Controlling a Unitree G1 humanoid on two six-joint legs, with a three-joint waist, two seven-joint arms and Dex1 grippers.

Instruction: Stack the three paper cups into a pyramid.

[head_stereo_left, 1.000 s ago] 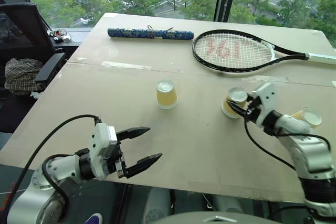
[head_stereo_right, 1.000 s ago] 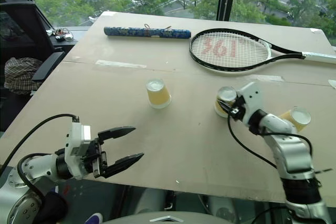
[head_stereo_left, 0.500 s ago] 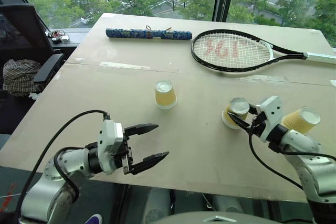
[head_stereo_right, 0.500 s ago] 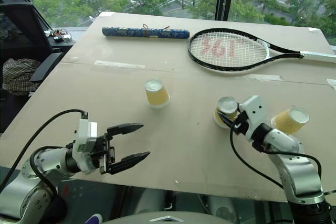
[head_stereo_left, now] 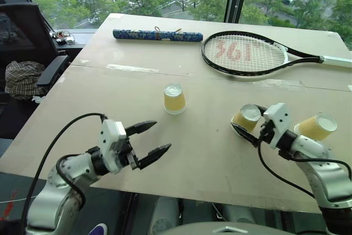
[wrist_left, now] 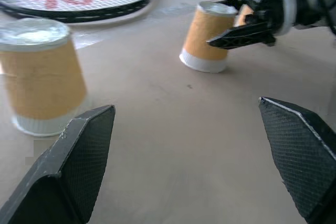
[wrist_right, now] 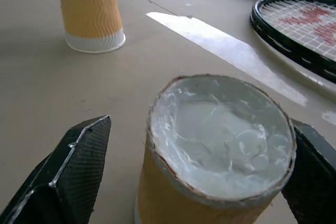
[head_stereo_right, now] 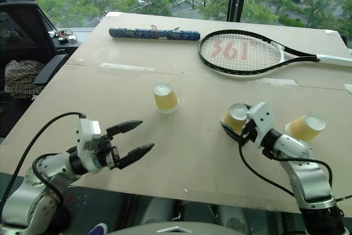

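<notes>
Red "361" lettering was read on the strings of the black-framed tennis racket point(head_stereo_left: 245, 53). Three pale yellow-orange paper cups were noted unstacked on the beige table point(head_stereo_left: 110, 89): centre cup point(head_stereo_left: 174, 98), middle cup point(head_stereo_left: 246, 118), right cup point(head_stereo_left: 315, 126). The left gripper point(head_stereo_left: 152, 141) was spread and empty. The right gripper point(head_stereo_left: 245, 127) was spread around the middle cup; the right wrist view showed gaps beside it.

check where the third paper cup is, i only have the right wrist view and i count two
Observer: The third paper cup is on the table just beyond the right arm, on its outer side, and it stands upside down.
Operator: and where's the left gripper
Observer: The left gripper hangs open over the table's near edge, short of the upside-down paper cup and touching nothing.
</notes>
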